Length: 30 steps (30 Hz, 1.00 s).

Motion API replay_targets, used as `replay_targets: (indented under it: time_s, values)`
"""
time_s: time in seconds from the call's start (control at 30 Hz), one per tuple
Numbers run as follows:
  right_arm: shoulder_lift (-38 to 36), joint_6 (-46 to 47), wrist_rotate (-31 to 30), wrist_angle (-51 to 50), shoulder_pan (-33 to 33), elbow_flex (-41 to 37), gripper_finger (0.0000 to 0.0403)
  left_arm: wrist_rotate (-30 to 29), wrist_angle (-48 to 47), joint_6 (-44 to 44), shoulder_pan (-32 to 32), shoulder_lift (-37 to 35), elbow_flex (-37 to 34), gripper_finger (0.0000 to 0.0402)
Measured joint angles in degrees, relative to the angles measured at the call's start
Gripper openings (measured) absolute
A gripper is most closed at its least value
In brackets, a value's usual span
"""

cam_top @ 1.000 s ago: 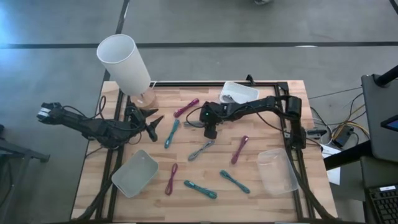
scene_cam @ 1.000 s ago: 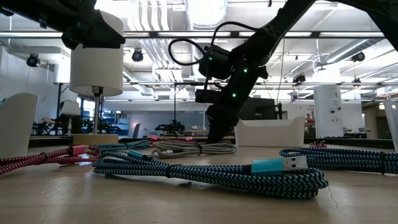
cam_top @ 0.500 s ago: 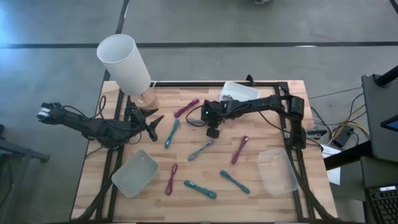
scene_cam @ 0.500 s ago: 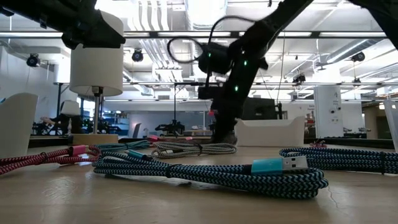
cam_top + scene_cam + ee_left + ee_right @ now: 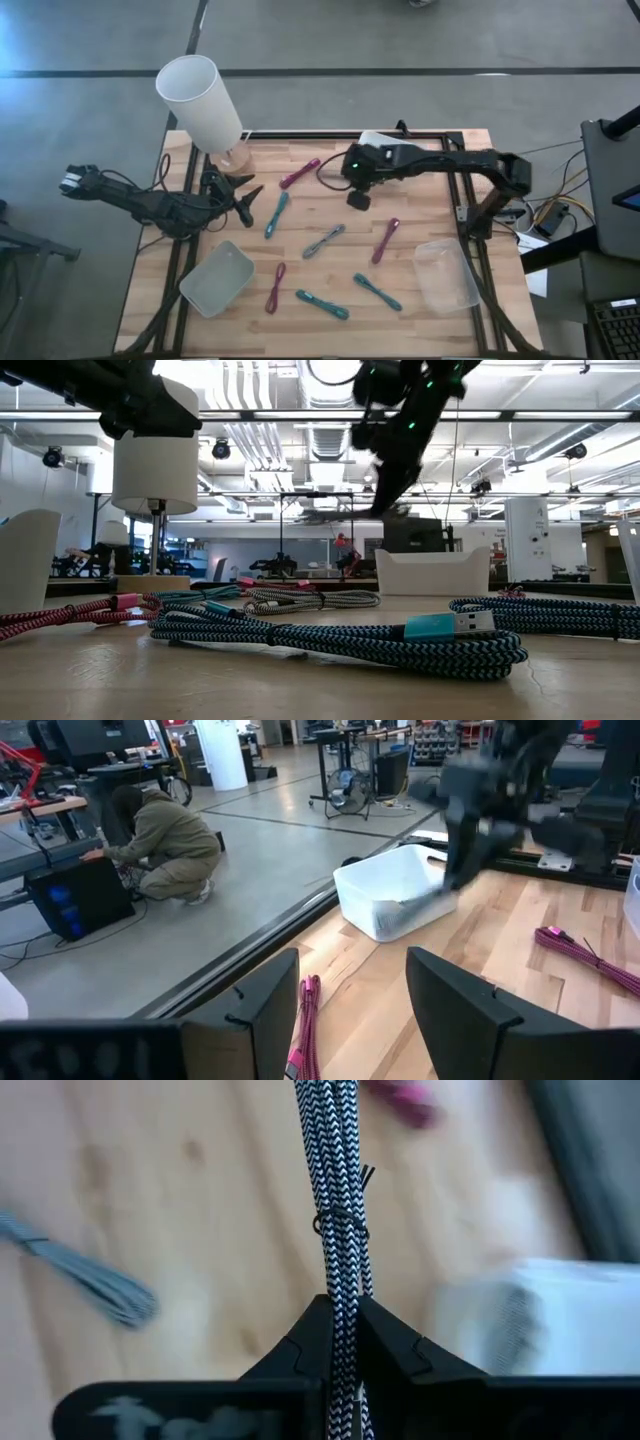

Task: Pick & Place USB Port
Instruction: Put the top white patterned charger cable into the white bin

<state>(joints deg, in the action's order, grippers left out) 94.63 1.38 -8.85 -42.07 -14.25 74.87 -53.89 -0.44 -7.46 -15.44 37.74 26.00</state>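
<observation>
My right gripper point(image 5: 357, 200) hangs high over the middle of the table's far half, shut on a black-and-white braided USB cable bundle point(image 5: 338, 1190). A blurred white bin point(image 5: 530, 1320) shows beside it in the right wrist view, and the same bin point(image 5: 385, 148) stands at the far edge. A grey cable point(image 5: 323, 240), pink, teal and magenta ones lie flat on the wood. At the table's left, my left gripper point(image 5: 245, 205) stands open and level with nothing between its fingers point(image 5: 445, 1010). My right gripper pinches the coiled bundle between its two fingers point(image 5: 390, 1345), a short way behind the thin wire tie point(image 5: 340, 1222). Several strands lie together in the pinch. The fingers slant down from above, and the bundle runs out past their tips, lifted clear of the table.
A pale tray point(image 5: 215, 278) sits near left and a clear tub point(image 5: 445, 275) near right. A tall white cylinder point(image 5: 198, 100) stands at the far left corner. Loose cables point(image 5: 330, 640) lie along the near edge. A person crouches on the floor beyond the table point(image 5: 165, 845).
My right gripper has risen steeply from the tabletop and drifted toward the far right, taking the black-and-white bundle up with it, clear of the wood. The grey cable beside that spot has stayed where it was.
</observation>
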Motion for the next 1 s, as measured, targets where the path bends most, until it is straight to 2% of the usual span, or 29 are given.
replay_targets:
  time_s: [0.13,0.37,0.5,0.63,0.8,1.0]
  values:
    - [-4.45,2.01,-5.84,-6.18,-1.71,-0.04,0.0027,0.0,0.02,-0.02,0.0,0.09,0.0,0.0193]
    - [-6.93,5.31,-6.33,-13.69,-8.49,-0.47,0.0027,-0.01,0.0,-0.07,0.0,0.6,0.0,0.0193]
    - [-6.41,5.32,-5.88,-13.65,-13.03,-1.57,0.0027,0.0,0.01,-0.07,0.0,0.87,0.0,0.0193]
    - [-5.16,4.78,-2.87,-13.67,-16.76,-3.91,0.0027,0.0,-0.01,-0.07,0.0,0.89,0.0,0.0193]
    - [-4.43,3.77,-0.08,-13.29,-18.43,-7.18,0.0027,0.0,-0.01,-0.04,0.0,0.9,0.0,0.0193]
    - [-3.63,2.93,-0.11,-3.44,-18.43,-11.31,0.0027,0.0,-0.01,-0.04,0.0,0.9,0.0,0.0193]
